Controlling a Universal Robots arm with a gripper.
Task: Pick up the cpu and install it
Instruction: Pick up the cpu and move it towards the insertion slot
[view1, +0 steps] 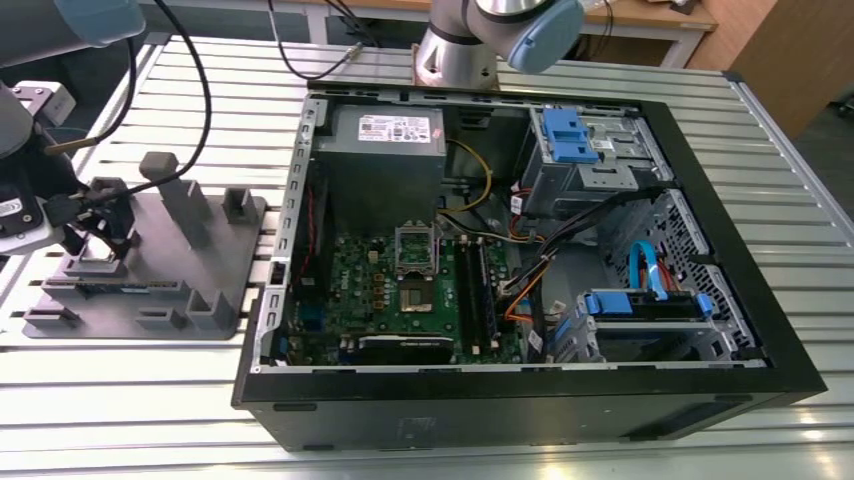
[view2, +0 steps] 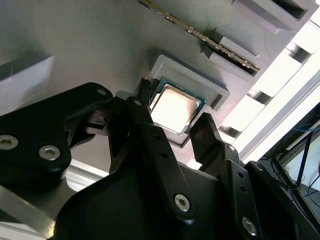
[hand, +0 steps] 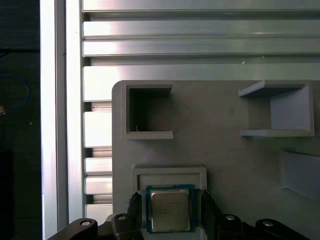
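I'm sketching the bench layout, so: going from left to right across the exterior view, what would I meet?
gripper → grey fixture's tall post → computer case's left wall → motherboard socket → memory slots → lower blue drive caddy

cpu (hand: 170, 215) flat in raised-rim nest of grey fixture plate (hand: 225, 150), gripper (hand: 170, 200) straddling it, slight gap each side, square pocket (hand: 150, 117) near plate corner, slatted aluminium table (hand: 200, 45) underneath
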